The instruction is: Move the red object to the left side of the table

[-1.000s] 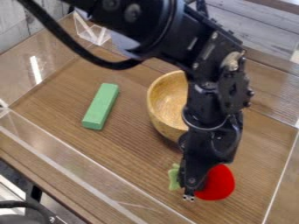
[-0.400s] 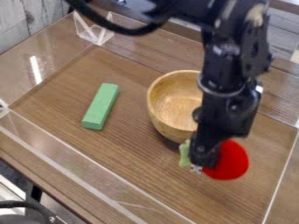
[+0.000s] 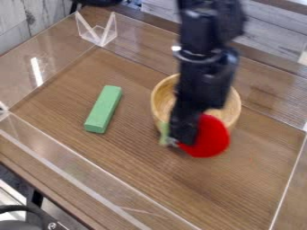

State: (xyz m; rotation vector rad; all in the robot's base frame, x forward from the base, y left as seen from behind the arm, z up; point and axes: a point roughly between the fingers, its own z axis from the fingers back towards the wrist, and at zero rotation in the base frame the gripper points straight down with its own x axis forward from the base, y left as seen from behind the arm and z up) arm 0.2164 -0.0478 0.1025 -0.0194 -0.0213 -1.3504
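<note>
The black robot gripper (image 3: 192, 135), right of the frame's centre, is closed around the round bright-red soft toy fruit (image 3: 206, 138), which appears raised before the pale wooden bowl (image 3: 228, 93). Grasping thus seems complete; carriage to the left side of the dark brown wood-grain tabletop (image 3: 57, 106), lowering and release remain.

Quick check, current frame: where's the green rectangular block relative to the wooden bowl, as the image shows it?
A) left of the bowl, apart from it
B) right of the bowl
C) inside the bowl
A: the green rectangular block lies on bare tabletop, with a gap between it and the wooden bowl.
</note>
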